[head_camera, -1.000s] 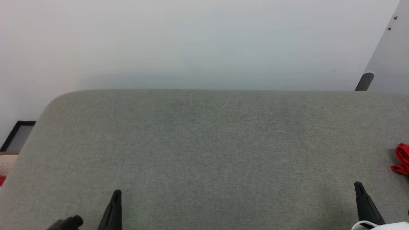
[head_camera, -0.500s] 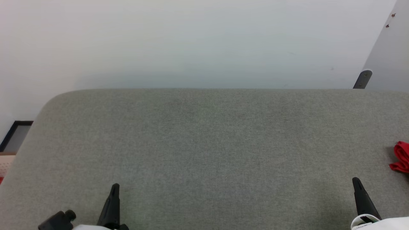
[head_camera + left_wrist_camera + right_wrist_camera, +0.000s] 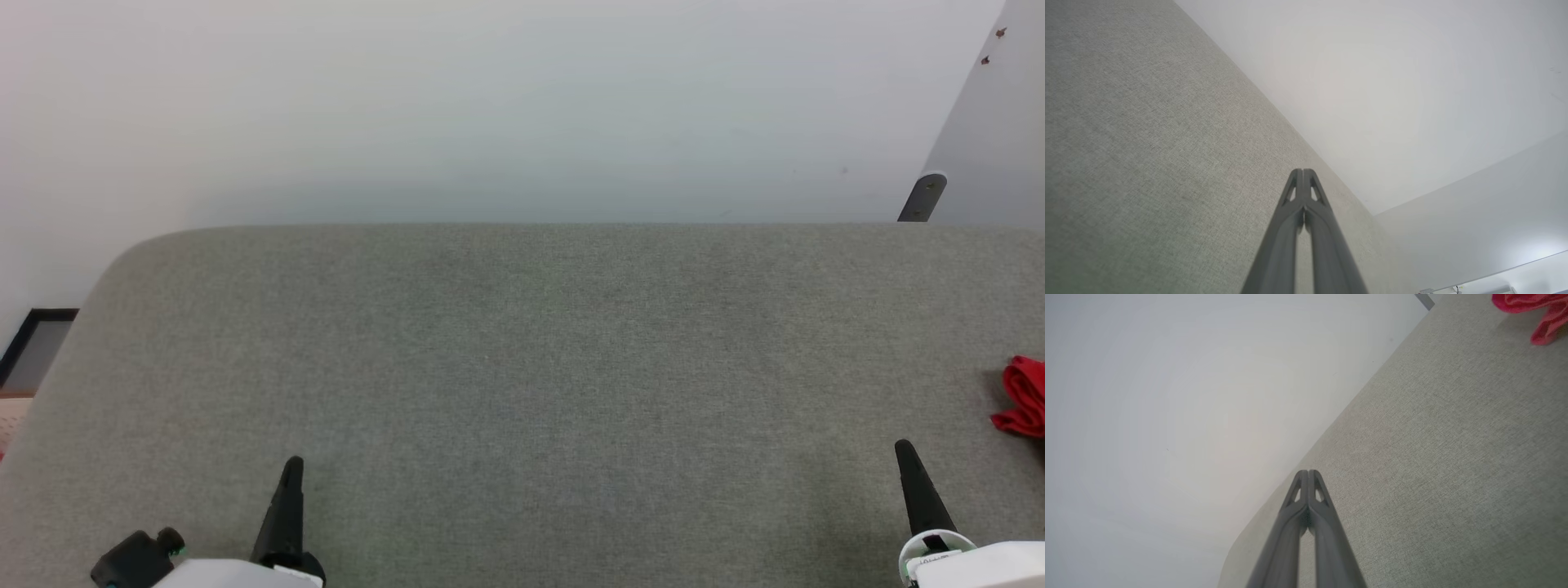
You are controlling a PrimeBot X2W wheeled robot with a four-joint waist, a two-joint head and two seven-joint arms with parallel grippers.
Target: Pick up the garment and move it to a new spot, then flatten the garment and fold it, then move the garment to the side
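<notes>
A bunched red piece of the garment (image 3: 1024,396) lies at the far right edge of the head view on the grey fabric surface (image 3: 522,367); the rest of it is cut off. The right wrist view catches the garment (image 3: 1531,308) in its top right corner. My left gripper (image 3: 292,465) rises at the lower left, shut and empty. At the lower right stands my right gripper (image 3: 902,449), also shut and empty, a short way left of and nearer than the red cloth. Both wrist views show their fingers pressed together: left gripper (image 3: 1303,171), right gripper (image 3: 1307,472).
A pale wall (image 3: 490,106) stands behind the surface. A dark bracket (image 3: 922,198) on a grey panel is at the back right. A dark-framed object (image 3: 37,343) sits on the floor past the surface's rounded left corner.
The head camera has tilted, so the picture has shifted a little. Both grippers reach slightly further up the view, with more of the white forearms showing. The garment lies still.
</notes>
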